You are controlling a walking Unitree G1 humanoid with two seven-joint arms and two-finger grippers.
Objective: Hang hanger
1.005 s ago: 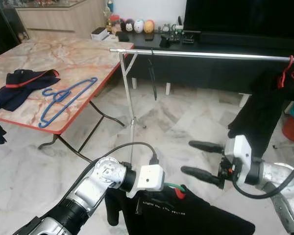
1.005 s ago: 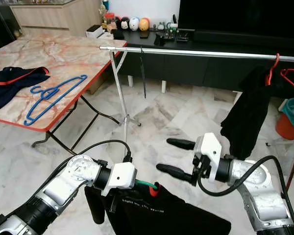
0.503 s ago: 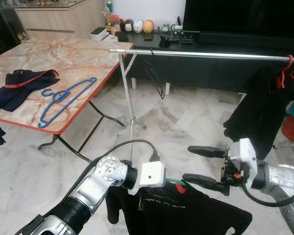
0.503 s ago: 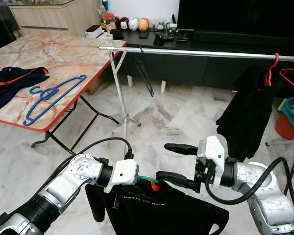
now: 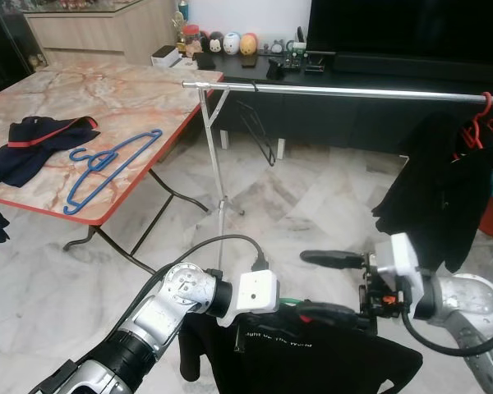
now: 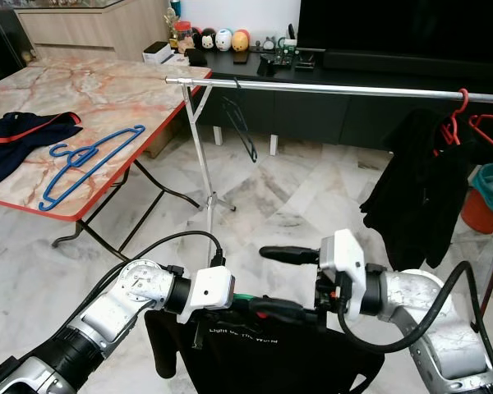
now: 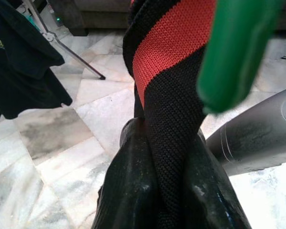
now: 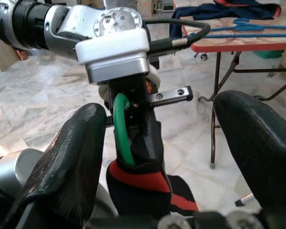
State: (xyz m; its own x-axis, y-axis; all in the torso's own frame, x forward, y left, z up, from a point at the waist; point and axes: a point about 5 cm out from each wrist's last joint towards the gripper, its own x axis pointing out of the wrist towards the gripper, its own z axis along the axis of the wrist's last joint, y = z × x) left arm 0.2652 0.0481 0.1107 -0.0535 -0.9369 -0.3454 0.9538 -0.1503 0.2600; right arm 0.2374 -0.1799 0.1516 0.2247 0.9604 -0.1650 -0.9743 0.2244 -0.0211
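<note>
Moved leftward, right hand (image 6: 273, 281) spreads wide around one green hanger (image 8: 121, 130) gripped, with one black shirt (image 6: 271, 361), by left hand (image 6: 199, 341).

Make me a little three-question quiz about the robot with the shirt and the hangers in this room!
1. True or false: the blue hangers lie on the marble table.
2. What colour is the hanger inside the black shirt that the left gripper holds? A) green B) yellow C) white
3. Fill in: the right gripper has its fingers spread ____ around the hanger's hook, not yet closed on it.

Key
1. True.
2. A, green; it shows at the red-trimmed collar in the right wrist view.
3. Open. One finger is on each side of the hook.
</note>
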